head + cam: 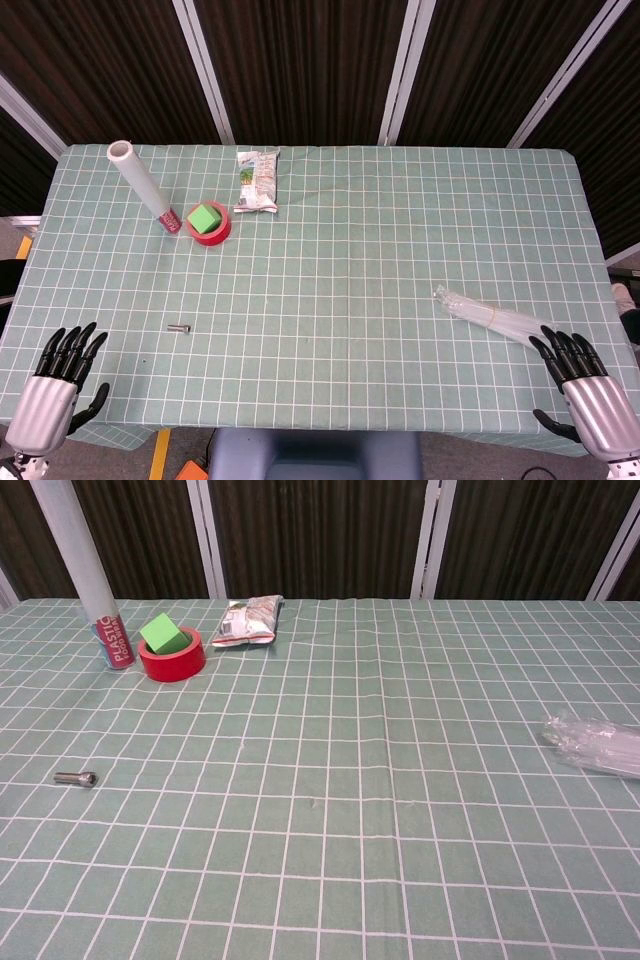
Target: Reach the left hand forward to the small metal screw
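Observation:
The small metal screw (179, 328) lies on its side on the green checked tablecloth, near the front left; the chest view shows the screw (75, 778) at its left edge. My left hand (58, 386) sits at the table's front left corner, fingers apart and holding nothing, well left of the screw. At the front right corner, my right hand (585, 394) is open too, its fingertips just short of a clear plastic bundle (492, 316). Neither hand appears in the chest view.
At the back left stand a white tube (143, 185) with a red label, a red tape roll (211, 224) holding a green block (205, 216), and a snack packet (257, 180). The table's front edge (300, 430) runs between my hands.

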